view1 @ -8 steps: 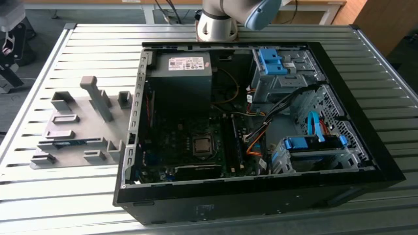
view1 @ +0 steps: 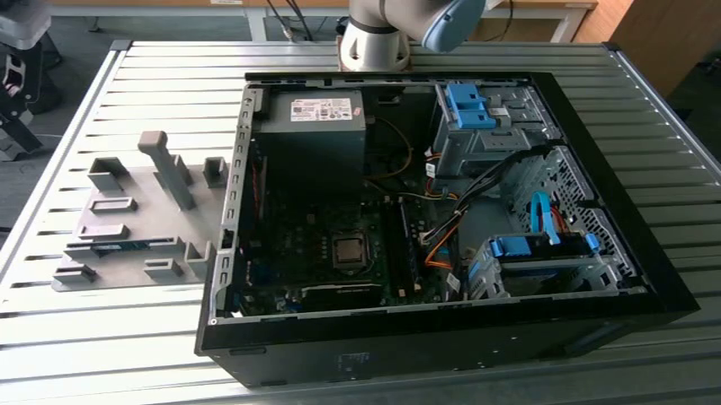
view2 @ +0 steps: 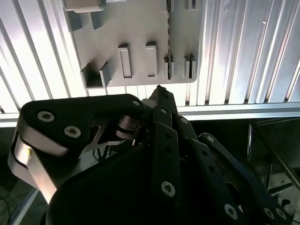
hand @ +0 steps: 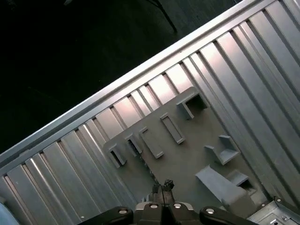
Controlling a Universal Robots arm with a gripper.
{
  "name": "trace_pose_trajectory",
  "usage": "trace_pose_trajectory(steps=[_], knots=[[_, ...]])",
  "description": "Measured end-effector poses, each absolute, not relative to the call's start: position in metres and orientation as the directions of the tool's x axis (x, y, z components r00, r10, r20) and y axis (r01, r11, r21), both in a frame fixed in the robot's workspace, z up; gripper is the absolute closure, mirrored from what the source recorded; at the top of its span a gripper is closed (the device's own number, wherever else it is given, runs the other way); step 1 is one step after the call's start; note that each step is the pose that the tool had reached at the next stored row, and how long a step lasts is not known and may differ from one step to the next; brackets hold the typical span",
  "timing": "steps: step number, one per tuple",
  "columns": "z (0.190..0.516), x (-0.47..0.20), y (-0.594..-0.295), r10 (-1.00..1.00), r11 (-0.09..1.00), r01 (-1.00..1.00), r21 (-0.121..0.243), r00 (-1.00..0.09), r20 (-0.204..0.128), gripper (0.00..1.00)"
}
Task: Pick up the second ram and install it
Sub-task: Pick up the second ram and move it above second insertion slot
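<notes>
ribbed metal table (view1: 101,337) carrying an open computer case (view1: 451,337) and, just beside it on the exterior view's left, a grey holder plate (view1: 158,228) with raised blocks. the second ram (view1: 121,246), a thin blue stick, sits in a slotted holder on that plate. the gripper (hand: 163,184) hangs above the plate, its fingertips pressed together, gripping nothing and well clear of the ram.

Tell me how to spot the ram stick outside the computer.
Find the open black computer case on the metal table. Beside it, on the exterior view's left, lies a grey holder plate. The ram stick is the one thin blue strip among its grey blocks.
</notes>
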State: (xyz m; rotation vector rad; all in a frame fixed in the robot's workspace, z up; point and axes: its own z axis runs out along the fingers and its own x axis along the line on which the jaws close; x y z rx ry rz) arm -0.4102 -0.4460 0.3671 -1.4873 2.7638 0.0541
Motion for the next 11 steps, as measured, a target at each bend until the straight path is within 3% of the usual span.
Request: trace_pose_trajectory(steps=[11], knots=[[0.3631, -0.4102, -0.4460, -0.923, 0.384, -0.923, 0.029, -0.384, -0.018, 0.89]])
